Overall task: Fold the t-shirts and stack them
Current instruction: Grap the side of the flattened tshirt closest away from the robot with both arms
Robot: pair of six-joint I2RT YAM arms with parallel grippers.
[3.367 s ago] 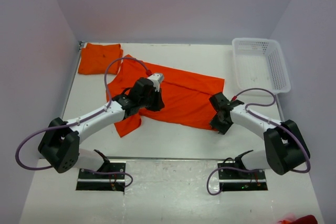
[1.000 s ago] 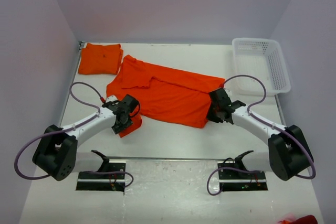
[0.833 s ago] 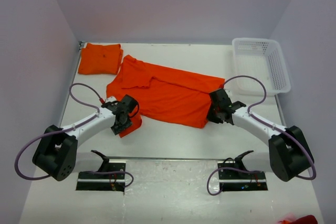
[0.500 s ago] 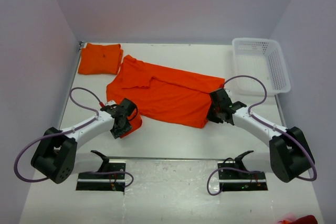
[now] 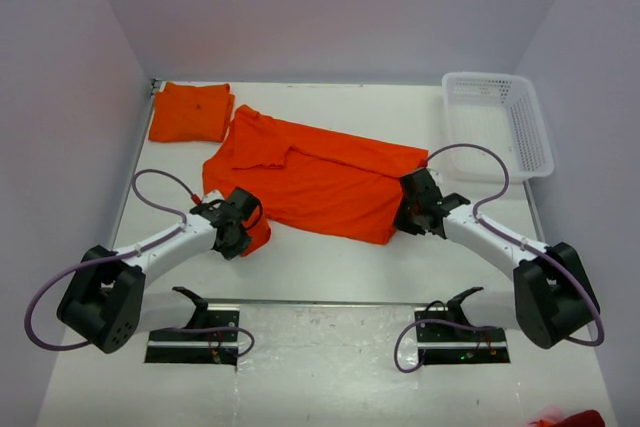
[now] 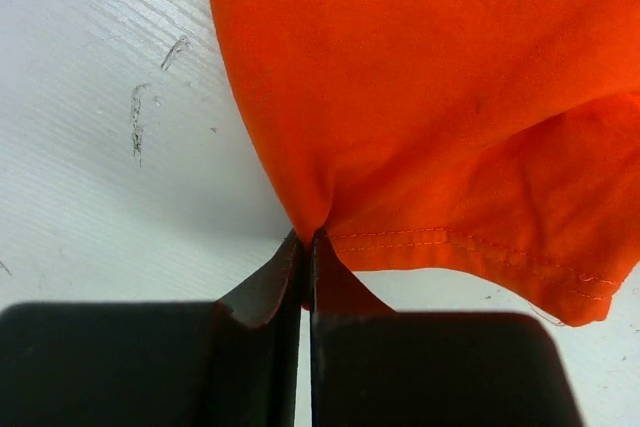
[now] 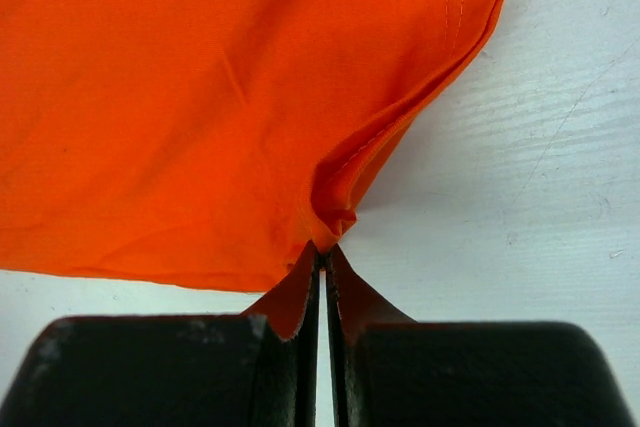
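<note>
Ok, both jaws are pinched tight on the spread t-shirt (image 5: 320, 172) mid-table (image 5: 330, 267), left gripper (image 6: 308, 242) at its near-left corner and right gripper (image 7: 322, 252) at its right edge, so lift both together, keep the cloth taut and level, no yanking.

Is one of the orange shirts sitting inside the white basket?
No, the white basket shows only its own lattice; the spread shirt and the folded shirt both lie on the table.
</note>
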